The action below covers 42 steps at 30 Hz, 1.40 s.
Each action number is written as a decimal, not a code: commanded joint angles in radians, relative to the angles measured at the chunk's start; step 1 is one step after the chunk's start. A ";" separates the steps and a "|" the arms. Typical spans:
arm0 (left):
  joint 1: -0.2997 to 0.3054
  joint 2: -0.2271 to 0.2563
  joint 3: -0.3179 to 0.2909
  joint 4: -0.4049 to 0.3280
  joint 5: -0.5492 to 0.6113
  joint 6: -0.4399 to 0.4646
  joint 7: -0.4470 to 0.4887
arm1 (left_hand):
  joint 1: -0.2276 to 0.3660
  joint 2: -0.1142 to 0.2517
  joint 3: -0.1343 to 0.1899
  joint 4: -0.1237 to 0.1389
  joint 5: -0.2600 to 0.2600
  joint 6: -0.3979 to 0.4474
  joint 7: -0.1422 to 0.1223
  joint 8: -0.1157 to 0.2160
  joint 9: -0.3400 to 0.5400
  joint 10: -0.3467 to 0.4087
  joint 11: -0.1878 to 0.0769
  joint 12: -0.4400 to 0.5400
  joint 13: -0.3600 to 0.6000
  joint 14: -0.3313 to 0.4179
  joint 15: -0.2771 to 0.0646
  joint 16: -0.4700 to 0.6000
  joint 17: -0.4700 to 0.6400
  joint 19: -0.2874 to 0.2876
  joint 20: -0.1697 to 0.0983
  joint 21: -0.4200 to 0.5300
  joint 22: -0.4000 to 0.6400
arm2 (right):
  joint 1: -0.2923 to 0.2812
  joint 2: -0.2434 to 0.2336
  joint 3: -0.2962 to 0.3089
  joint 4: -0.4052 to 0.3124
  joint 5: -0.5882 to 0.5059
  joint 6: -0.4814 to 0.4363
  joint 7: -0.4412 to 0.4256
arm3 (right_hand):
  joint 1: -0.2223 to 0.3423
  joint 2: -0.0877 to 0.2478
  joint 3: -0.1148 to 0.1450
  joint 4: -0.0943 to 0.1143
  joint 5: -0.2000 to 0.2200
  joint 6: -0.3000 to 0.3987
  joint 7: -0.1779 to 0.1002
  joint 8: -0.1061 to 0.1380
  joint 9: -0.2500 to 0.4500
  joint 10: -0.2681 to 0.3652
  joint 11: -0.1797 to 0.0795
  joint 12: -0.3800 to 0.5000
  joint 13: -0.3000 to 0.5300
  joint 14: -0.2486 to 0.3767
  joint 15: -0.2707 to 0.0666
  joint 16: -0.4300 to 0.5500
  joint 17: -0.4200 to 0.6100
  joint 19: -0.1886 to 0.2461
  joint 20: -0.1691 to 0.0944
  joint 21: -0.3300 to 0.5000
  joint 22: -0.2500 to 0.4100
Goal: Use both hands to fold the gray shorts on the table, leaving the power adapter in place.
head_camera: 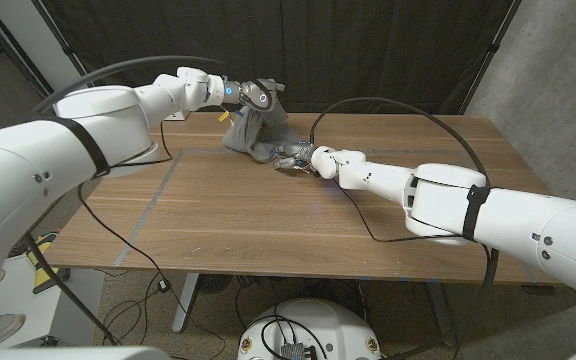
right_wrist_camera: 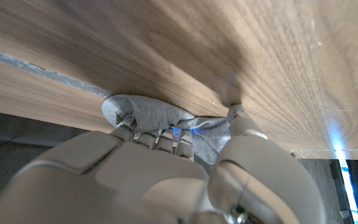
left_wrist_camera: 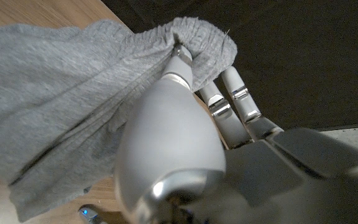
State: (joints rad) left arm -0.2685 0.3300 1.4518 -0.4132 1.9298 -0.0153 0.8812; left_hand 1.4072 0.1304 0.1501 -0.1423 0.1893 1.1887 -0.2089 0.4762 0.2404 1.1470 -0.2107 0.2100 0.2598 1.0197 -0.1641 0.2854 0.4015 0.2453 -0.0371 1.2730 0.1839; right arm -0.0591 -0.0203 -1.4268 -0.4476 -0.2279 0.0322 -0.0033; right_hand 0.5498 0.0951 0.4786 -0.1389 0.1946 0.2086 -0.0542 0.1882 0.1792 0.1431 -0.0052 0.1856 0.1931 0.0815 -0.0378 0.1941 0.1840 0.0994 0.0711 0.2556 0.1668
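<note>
The gray shorts (head_camera: pixel 252 132) hang bunched above the far middle of the wooden table (head_camera: pixel 268 215). My left hand (head_camera: pixel 257 96) grips their upper edge and holds it lifted; in the left wrist view the waistband (left_wrist_camera: pixel 197 37) is wrapped over my fingers (left_wrist_camera: pixel 185 68) and the cloth (left_wrist_camera: pixel 61 106) drapes down. My right hand (head_camera: pixel 296 155) holds the lower end of the shorts at the table surface; in the right wrist view gray fabric (right_wrist_camera: pixel 160 118) is pinched under my fingers (right_wrist_camera: pixel 241 124). The power adapter (head_camera: pixel 177 115), small and white, lies at the table's far left edge.
A black cable (head_camera: pixel 388 105) arcs over the far right of the table from my right arm. A dark curtain (head_camera: pixel 368 50) hangs behind the table. A pale line (head_camera: pixel 153 205) runs along the tabletop on the left side.
</note>
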 commanded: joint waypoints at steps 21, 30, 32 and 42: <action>0.156 -0.097 -0.125 -0.006 -0.118 0.063 -0.247 | -0.281 0.007 0.053 0.059 0.079 -0.479 -0.013 -0.291 -0.052 -0.345 0.011 -0.020 -0.052 -0.183 -0.068 -0.085 -0.157 0.042 -0.010 -0.202 -0.006 | 0.001 -0.033 0.033 0.024 -0.020 0.170 0.011 | -0.009 0.002 0.020 -0.011 0.007 0.012 -0.003 0.006 0.006 0.008 0.015 0.009 0.002 0.025 0.006 0.011 0.005 0.037 0.026 0.002 0.010; 0.177 -0.101 -0.096 -0.006 -0.204 0.172 -0.191 | -0.415 -0.011 0.102 0.066 0.104 -0.717 -0.013 -0.296 -0.053 -0.555 0.008 -0.024 -0.058 -0.332 -0.061 -0.091 -0.198 0.021 0.007 -0.284 -0.005 | 0.012 -0.021 0.044 0.081 -0.032 0.260 -0.016 | -0.016 0.000 0.021 -0.009 0.006 0.013 -0.003 0.006 0.006 0.008 0.012 0.009 0.002 0.041 0.008 0.016 0.005 0.044 0.032 0.000 0.010; 0.179 -0.098 -0.083 -0.006 -0.220 0.197 -0.175 | -0.427 -0.009 0.112 0.062 0.106 -0.756 -0.013 -0.296 -0.053 -0.577 0.008 -0.023 -0.057 -0.351 -0.062 -0.090 -0.199 0.021 0.009 -0.292 -0.005 | 0.013 -0.028 0.052 0.080 -0.032 0.284 -0.019 | -0.017 0.000 0.021 -0.009 0.006 0.014 -0.003 0.006 0.006 0.008 0.014 0.009 0.002 0.041 0.008 0.016 0.006 0.046 0.033 0.000 0.010; 0.183 -0.080 -0.015 -0.006 -0.320 0.284 -0.067 | -0.423 0.001 0.137 0.045 0.104 -0.787 -0.013 -0.292 -0.053 -0.605 0.007 -0.020 -0.057 -0.379 -0.062 -0.091 -0.200 0.012 0.017 -0.302 -0.004 | 0.012 -0.142 0.115 -0.028 -0.080 0.481 -0.083 | -0.021 0.000 0.024 -0.008 0.005 0.013 -0.003 0.005 0.006 0.009 0.014 0.010 0.002 0.049 0.009 0.017 0.006 0.066 0.039 0.004 0.010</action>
State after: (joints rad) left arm -0.0961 0.2377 1.3788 -0.4189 1.7108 0.1711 0.7191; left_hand 0.9821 0.1238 0.2776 -0.0980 0.2853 0.4056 -0.2232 0.1808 0.1857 0.5462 -0.2000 0.1868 0.1998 0.6434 -0.0609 0.1958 0.1998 0.2602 -0.0215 0.9755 0.1769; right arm -0.0504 -0.0682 -1.3724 -0.3816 -0.2701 0.3473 -0.0190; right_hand 0.5384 0.0935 0.4954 -0.1514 0.2043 0.2220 -0.0518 0.1975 0.1862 0.1550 0.0104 0.1946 0.1973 0.1295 -0.0307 0.2174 0.1944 0.1041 0.0570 0.2483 0.1625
